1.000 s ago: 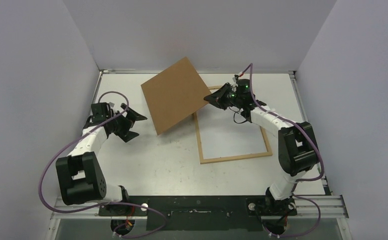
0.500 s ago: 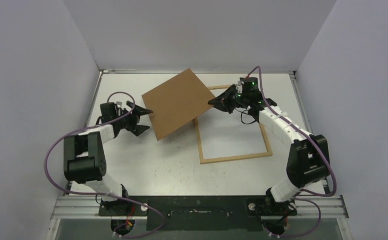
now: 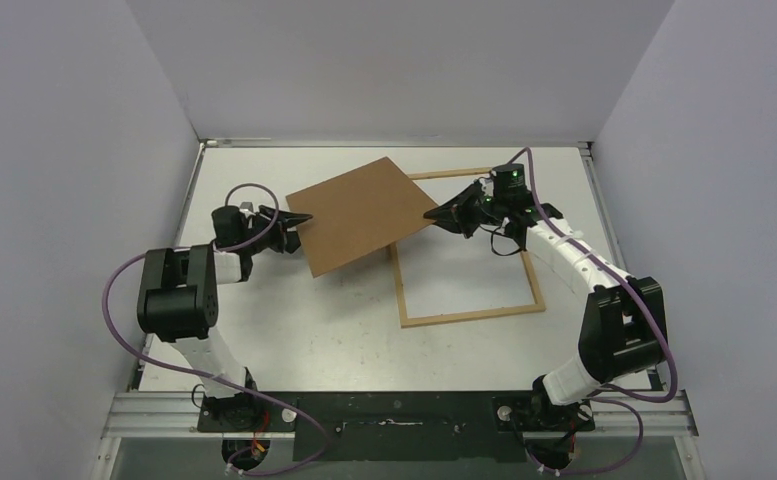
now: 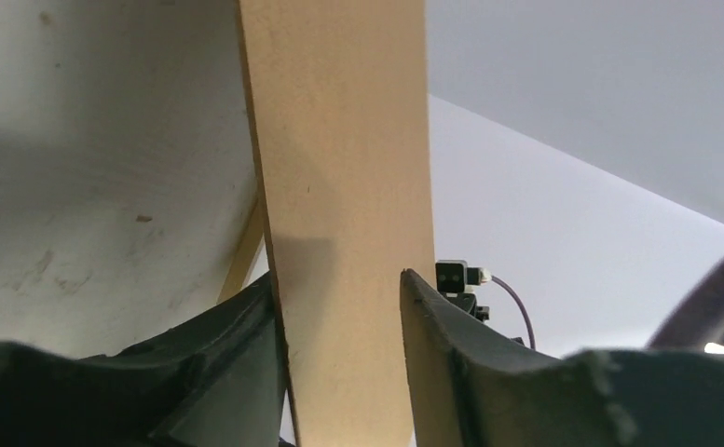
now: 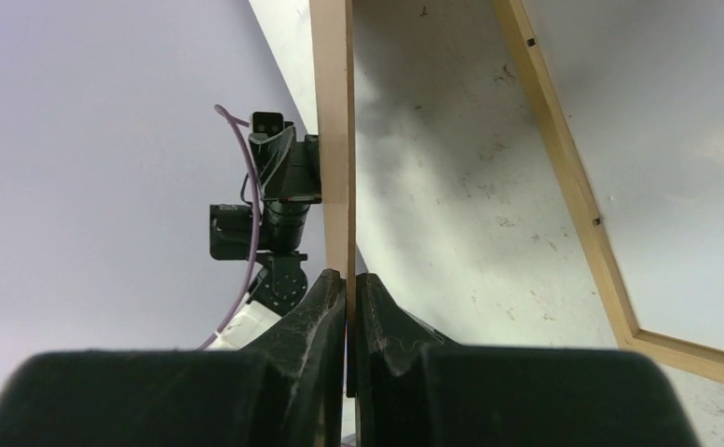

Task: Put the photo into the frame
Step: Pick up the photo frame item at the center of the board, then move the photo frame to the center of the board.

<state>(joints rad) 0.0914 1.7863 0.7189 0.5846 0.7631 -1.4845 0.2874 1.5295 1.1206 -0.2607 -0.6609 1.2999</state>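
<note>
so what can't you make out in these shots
- frame far left corner: top view, hidden under the backing panel.
- photo print: top view, only its plain white face shows.
- left gripper contact with the panel: left wrist view, too close and oblique to tell.

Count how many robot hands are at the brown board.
2. The right hand pinches the brown board at its right corner; the left hand straddles its left edge, not clamped. None hidden.
</note>
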